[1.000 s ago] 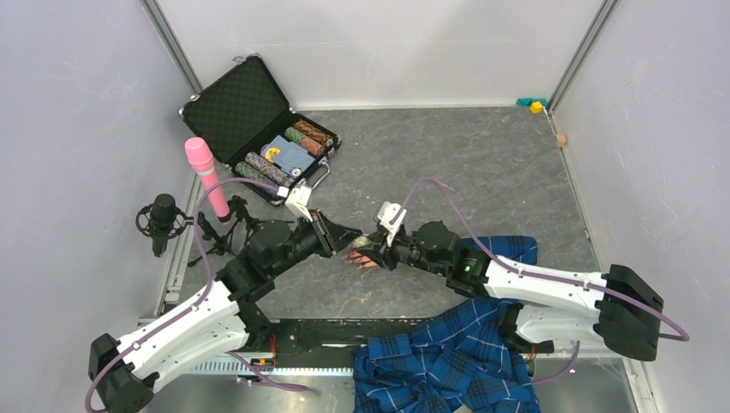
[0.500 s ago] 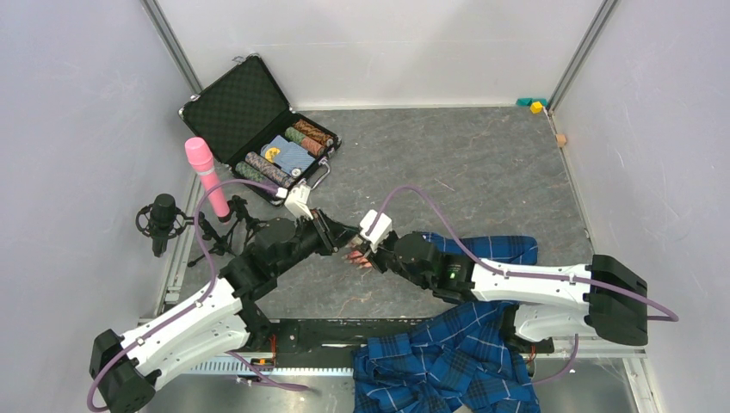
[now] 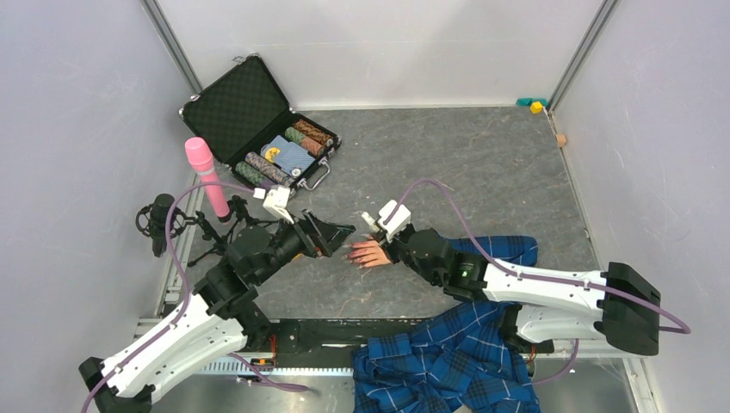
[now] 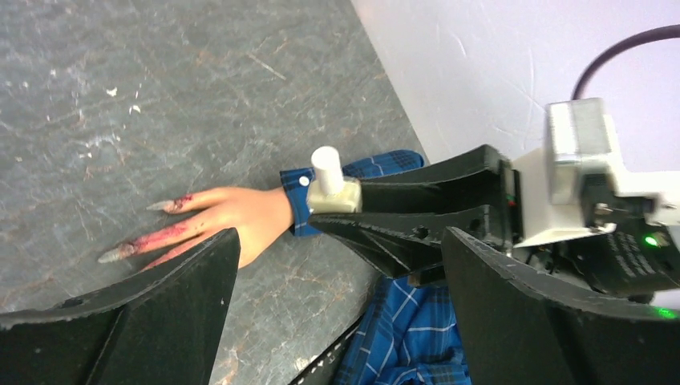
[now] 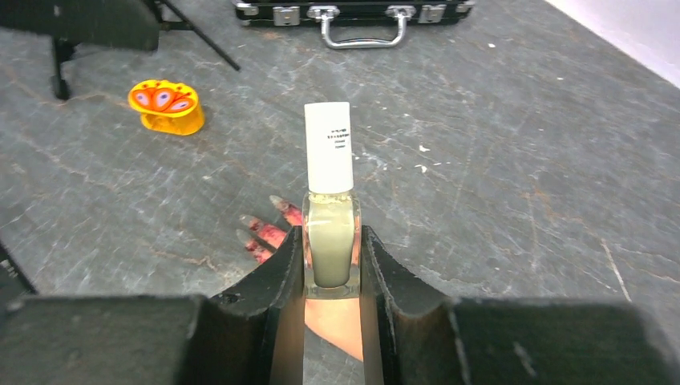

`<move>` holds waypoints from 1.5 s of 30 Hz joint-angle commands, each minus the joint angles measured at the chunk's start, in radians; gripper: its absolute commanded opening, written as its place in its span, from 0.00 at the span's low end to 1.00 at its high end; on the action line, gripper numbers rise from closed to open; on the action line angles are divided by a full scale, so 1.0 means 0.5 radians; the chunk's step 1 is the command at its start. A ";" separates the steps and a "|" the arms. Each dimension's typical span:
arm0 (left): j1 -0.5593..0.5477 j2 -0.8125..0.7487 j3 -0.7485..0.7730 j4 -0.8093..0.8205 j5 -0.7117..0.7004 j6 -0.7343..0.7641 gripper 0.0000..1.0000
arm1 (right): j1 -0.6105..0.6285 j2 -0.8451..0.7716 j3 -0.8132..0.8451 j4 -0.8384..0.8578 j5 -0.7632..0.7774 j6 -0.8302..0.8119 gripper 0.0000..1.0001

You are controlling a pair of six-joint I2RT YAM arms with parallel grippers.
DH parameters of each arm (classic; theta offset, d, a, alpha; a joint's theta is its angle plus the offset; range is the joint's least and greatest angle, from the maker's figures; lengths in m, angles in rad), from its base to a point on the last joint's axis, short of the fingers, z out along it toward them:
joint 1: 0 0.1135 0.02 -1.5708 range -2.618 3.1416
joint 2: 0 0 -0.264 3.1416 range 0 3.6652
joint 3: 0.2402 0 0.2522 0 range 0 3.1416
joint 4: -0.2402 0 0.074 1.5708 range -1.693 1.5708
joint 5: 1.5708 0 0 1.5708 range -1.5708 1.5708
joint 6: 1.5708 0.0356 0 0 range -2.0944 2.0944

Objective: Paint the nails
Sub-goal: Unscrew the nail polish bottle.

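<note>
The flesh-coloured mannequin hand (image 3: 370,253) lies flat on the grey table, its blue plaid sleeve (image 3: 499,249) running right. Its fingers are smeared red and its nails (image 4: 160,206) are greyish, and they also show as nails (image 5: 255,228) in the right wrist view. My right gripper (image 5: 331,250) is shut on a small clear bottle (image 5: 330,237) with a white cap (image 5: 329,148), held well above the hand. My left gripper (image 4: 337,273) stands wide open with nothing in it, to the left of the fingertips. From above, the left gripper (image 3: 337,240) faces the right gripper (image 3: 380,234).
An open black case (image 3: 245,112) with chip rolls lies at the back left, beside a pink microphone (image 3: 205,176) and a black microphone on a tripod (image 3: 162,219). A small orange toy (image 5: 167,106) sits left of the hand. Blue plaid cloth (image 3: 448,361) is heaped at the near edge.
My left gripper has opened wide and drawn back to the left, away from the hand. The right gripper, still holding the bottle, swung left and then back a little.
</note>
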 commanded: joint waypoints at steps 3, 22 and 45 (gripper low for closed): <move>-0.003 -0.030 0.104 -0.046 0.091 0.317 1.00 | -0.170 -0.154 -0.070 0.164 -0.695 0.113 0.00; -0.003 0.067 0.027 0.259 0.551 0.316 0.66 | -0.467 -0.191 -0.173 0.603 -2.001 0.450 0.00; -0.003 0.137 -0.028 0.422 0.708 0.247 0.41 | -0.483 -0.169 -0.172 0.594 -1.938 0.449 0.00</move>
